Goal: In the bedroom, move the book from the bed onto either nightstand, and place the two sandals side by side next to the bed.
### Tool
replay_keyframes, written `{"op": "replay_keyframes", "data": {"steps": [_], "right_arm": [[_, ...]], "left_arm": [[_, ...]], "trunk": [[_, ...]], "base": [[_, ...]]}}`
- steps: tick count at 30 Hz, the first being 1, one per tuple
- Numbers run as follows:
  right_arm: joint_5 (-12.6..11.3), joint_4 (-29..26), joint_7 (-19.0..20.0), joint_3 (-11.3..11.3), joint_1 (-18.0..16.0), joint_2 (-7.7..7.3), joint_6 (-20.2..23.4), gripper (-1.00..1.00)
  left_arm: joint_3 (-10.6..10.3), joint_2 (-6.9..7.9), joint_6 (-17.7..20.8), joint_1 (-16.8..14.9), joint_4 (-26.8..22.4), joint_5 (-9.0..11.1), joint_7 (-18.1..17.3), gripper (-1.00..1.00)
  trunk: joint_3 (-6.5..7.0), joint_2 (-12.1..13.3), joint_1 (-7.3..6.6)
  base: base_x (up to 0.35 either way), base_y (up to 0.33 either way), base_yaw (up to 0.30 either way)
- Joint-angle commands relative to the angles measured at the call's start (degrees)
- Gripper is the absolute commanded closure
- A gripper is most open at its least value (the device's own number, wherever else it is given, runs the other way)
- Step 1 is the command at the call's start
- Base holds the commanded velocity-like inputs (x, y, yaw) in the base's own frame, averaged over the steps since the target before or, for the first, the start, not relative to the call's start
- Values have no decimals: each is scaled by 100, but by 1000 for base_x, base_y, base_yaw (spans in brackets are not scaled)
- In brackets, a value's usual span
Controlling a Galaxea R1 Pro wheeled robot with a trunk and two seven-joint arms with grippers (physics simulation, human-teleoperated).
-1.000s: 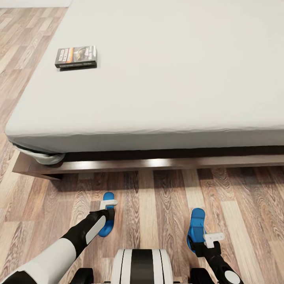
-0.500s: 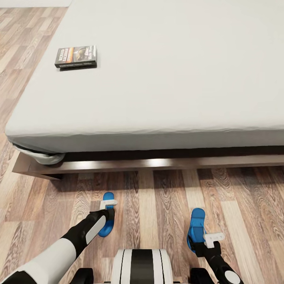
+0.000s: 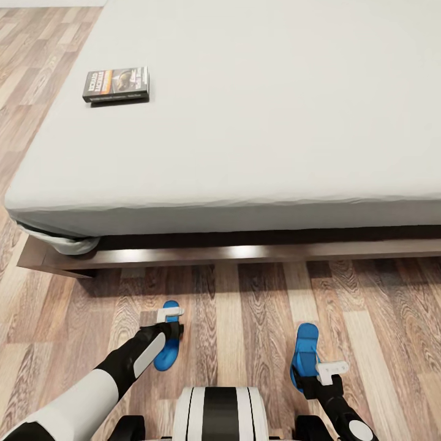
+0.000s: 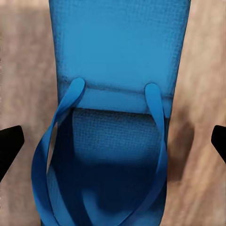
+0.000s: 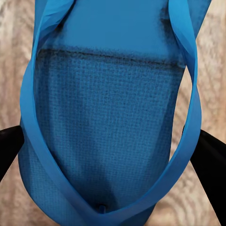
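Book on bed — sandals well apart.

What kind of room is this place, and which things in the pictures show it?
Most likely a bedroom. A large bed with a plain light grey mattress on a dark wooden frame stands on a wood-plank floor; a book lies on it, and blue sandals lie beside it.

— What's different from a second ago?
— The left sandal has slid a little nearer the robot's base on the floor, while the left pincer over it has moved a little to the right.
— And the view?
— It shifted slightly: the book and the bed sit a touch higher and further left.
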Motion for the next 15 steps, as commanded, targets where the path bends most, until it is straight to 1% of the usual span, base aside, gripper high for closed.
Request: {"op": "replay_keyframes", "data": {"steps": [1, 15], "right_arm": [[-59, -3, -45, 30, -3, -10, -12, 100], [-54, 4, -45, 30, -3, -5, -12, 100]], "left_arm": [[-46, 10, 9, -4, -14, 60, 57, -100], [-36, 14, 18, -4, -16, 60, 57, -100]], "trunk": [[-3, -1, -1], [307, 17, -37]], "base": [[0, 0, 0], [0, 0, 0]]}}
